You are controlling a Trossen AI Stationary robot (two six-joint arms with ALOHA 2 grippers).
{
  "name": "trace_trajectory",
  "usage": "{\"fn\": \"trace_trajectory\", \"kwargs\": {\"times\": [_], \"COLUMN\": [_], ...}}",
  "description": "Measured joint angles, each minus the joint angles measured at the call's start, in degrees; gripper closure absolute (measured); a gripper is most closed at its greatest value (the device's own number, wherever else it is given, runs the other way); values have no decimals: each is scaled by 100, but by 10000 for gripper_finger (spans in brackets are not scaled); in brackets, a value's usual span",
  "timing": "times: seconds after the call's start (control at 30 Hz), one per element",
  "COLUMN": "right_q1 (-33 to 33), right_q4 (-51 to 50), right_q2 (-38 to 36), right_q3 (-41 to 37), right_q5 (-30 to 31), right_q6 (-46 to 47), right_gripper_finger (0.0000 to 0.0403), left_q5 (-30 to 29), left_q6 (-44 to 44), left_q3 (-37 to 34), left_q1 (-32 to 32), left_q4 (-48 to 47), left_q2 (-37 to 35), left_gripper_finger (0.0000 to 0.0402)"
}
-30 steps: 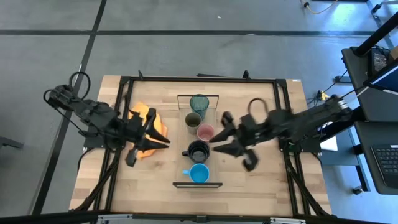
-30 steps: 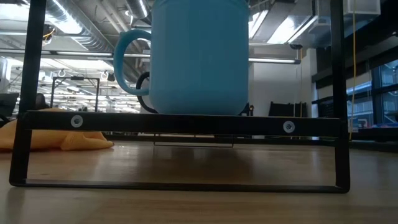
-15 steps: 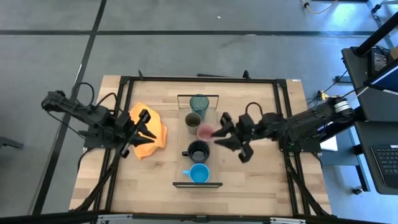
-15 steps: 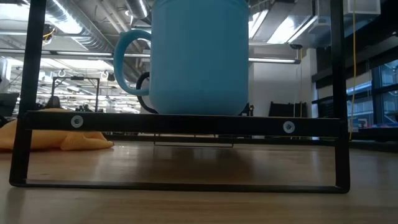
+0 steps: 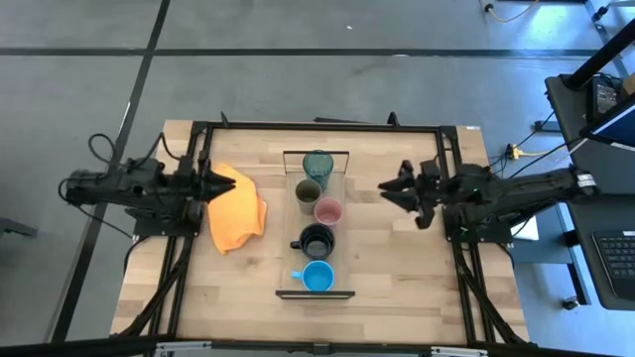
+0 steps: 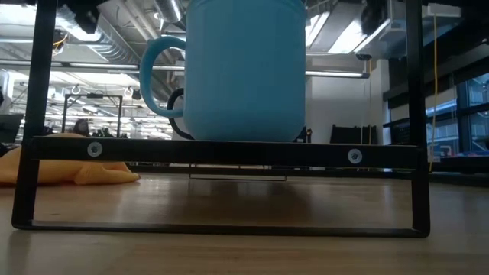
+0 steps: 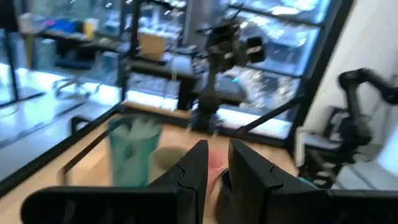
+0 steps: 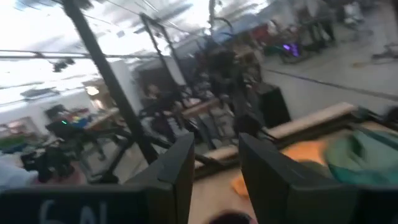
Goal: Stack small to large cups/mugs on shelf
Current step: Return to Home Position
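Note:
Five cups stand in a row on the light-wood shelf (image 5: 339, 233): teal tumbler (image 5: 317, 164) farthest, then olive cup (image 5: 309, 189), pink cup (image 5: 328, 210), black mug (image 5: 317, 241) and blue mug (image 5: 317, 277) nearest. The blue mug (image 6: 244, 69) fills the low view. My left gripper (image 5: 228, 183) is barely open and empty, over the orange cloth's far edge, left of the shelf. My right gripper (image 5: 385, 190) is slightly open and empty, right of the shelf. Both point at the shelf.
An orange cloth (image 5: 236, 210) lies crumpled on the tabletop left of the shelf. Black frame rails (image 5: 198, 149) run along the table's left, far and right sides. Bare wood lies between the shelf and my right gripper and at the near edge.
Both arms have drawn back from the shelf, my left gripper toward the table's left edge and my right toward its right edge, both also a little toward the far edge. Both have kept their fingers as far open as before. The cups have stayed in place.

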Motion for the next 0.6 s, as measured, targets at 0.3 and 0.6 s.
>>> {"fn": "trace_trajectory", "kwargs": {"times": [0.3, 0.6], "right_q1": [-196, -309], "right_q4": [-1533, -1180], "right_q2": [-1374, -2075], "right_q3": [-56, -922], "right_q5": [683, 722], "right_q6": [-346, -144], "right_gripper_finger": [276, 276], "left_q5": [-318, -400], "left_q6": [-163, -606], "left_q3": [57, -619], "left_q1": [439, 488], "left_q4": [-805, -703], "left_q2": [-705, -1371], "left_gripper_finger": [343, 343]}}
